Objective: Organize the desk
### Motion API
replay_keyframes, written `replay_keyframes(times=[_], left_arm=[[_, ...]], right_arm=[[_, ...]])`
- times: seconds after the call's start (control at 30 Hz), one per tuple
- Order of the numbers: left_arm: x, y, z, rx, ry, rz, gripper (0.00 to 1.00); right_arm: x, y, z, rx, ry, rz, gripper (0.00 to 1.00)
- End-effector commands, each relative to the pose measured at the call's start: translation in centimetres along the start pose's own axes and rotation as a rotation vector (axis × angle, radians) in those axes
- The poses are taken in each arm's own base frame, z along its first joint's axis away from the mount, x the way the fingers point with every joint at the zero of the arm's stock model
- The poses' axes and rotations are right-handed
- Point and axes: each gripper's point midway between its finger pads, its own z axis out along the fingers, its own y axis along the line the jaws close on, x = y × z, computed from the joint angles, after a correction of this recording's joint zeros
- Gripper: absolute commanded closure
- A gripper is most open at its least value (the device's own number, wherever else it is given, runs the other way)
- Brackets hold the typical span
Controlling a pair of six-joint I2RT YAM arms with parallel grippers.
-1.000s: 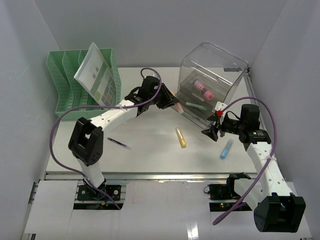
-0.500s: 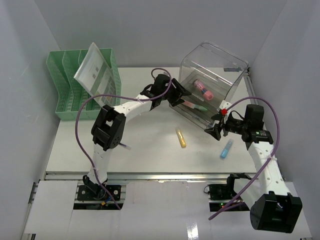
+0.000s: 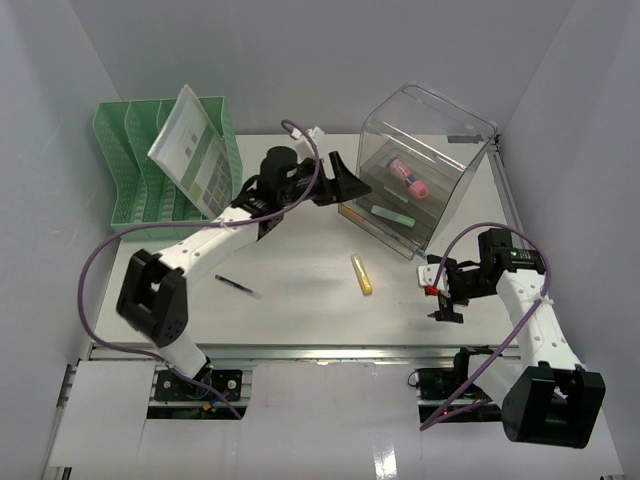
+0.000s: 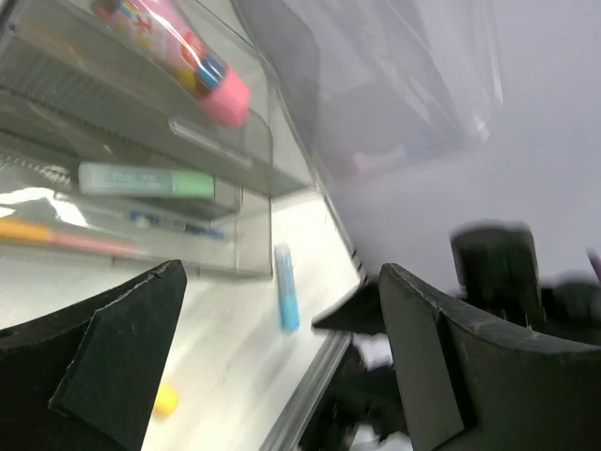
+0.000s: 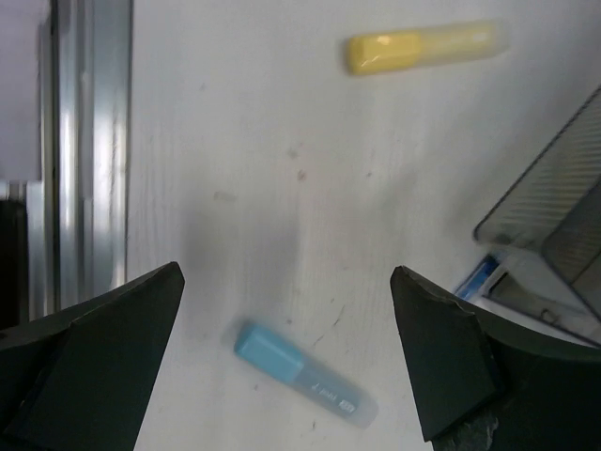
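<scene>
The white desk [image 3: 300, 315] carries a yellow highlighter [image 3: 361, 274] at its middle and a black pen [image 3: 237, 287] to the left. My left gripper [image 3: 350, 183] stands open and empty just left of the clear drawer box [image 3: 425, 150]. In the left wrist view the box's trays hold a pink tube [image 4: 188, 56], a green marker [image 4: 146, 178] and an orange highlighter [image 4: 66, 237]. My right gripper [image 5: 286, 348] is open above a blue highlighter [image 5: 300, 371] lying flat between its fingers [image 5: 113, 348], apart from both. The top view hides that highlighter under the right gripper [image 3: 437, 292].
A green slotted file rack [image 3: 130, 170] with a printed sheet [image 3: 195, 150] leaning in it stands at the back left. The aluminium rail [image 5: 89, 141] runs along the desk's front edge, close to the right gripper. White walls close in on both sides.
My left gripper opened, let go of the orange highlighter in the drawer box and rose. The right arm swung towards the front edge, over the blue highlighter, jaws wider.
</scene>
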Motion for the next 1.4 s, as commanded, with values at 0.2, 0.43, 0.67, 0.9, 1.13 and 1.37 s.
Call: replay_keyframes(times=[0.2,0.43,0.67,0.9,1.13,1.37], left_arm=[[3.4,4.1,-14.2,-0.142,-0.028,0.622,0.02],[4.0,6.7,-16.6,-0.259,-0.065,0.686,0.02],[3.6,8.2,-17.7,-0.356,-0.076,0.712,0.02],[3.5,8.7,-18.0,-0.391,-0.079,0.714,0.02],[3.3,8.9,-18.2,-0.405,-0.087,0.717,0.02],[3.3,8.7,-18.1,-0.392,-0.085,0.718,0.02]], right_arm=[[9.5,1.3,-3.4,-0.391,0.465,-0.484,0.03],[11.9,-0.9,-2.7,-0.366,0.533,-0.525,0.06],[12.9,-2.7,-1.2,-0.335,0.501,-0.488,0.12],[14.1,-2.5,0.2,-0.385,0.497,-0.435,0.23],[14.0,-1.5,1.5,-0.418,0.459,-0.356,0.49],[11.6,-1.7,3.7,-0.357,0.363,-0.305,0.67]])
